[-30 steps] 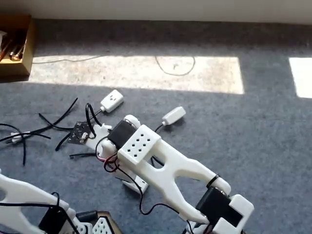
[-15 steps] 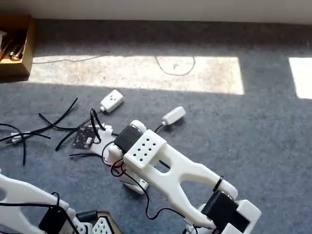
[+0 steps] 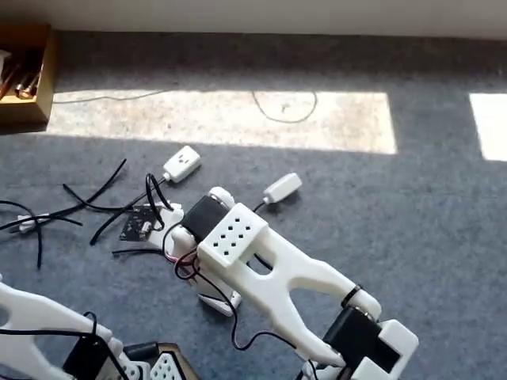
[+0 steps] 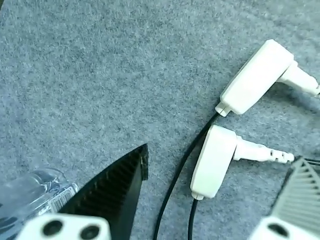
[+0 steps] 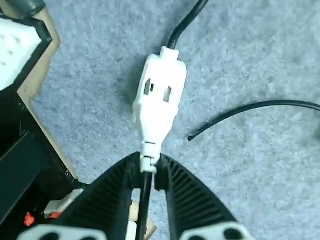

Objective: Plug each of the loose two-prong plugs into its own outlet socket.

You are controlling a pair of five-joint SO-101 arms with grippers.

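Note:
A white outlet socket (image 5: 159,100) with two slots lies on the grey carpet, a black cord leaving its far end. My right gripper (image 5: 149,164) is shut on the thin neck of a white plug in the socket's near end. From above, that socket (image 3: 219,300) peeks out under the right arm (image 3: 261,269). Two white outlet sockets, each with a plug in its side, lie side by side on the carpet. My left gripper (image 4: 222,155) hangs open over the nearer one, its black finger (image 4: 115,190) well to one side. Two more white sockets lie farther back.
Loose black wires (image 3: 87,202) and a small black circuit board (image 3: 139,223) lie left of the right arm. A cut wire end (image 5: 250,112) lies beside the socket with the held plug. A wooden box (image 3: 28,71) stands far left. The left arm's base (image 3: 150,366) is at the near edge.
The right arm swung a little toward the near right, then part way back, and the socket under it shifted along. The circuit board slid slightly nearer.

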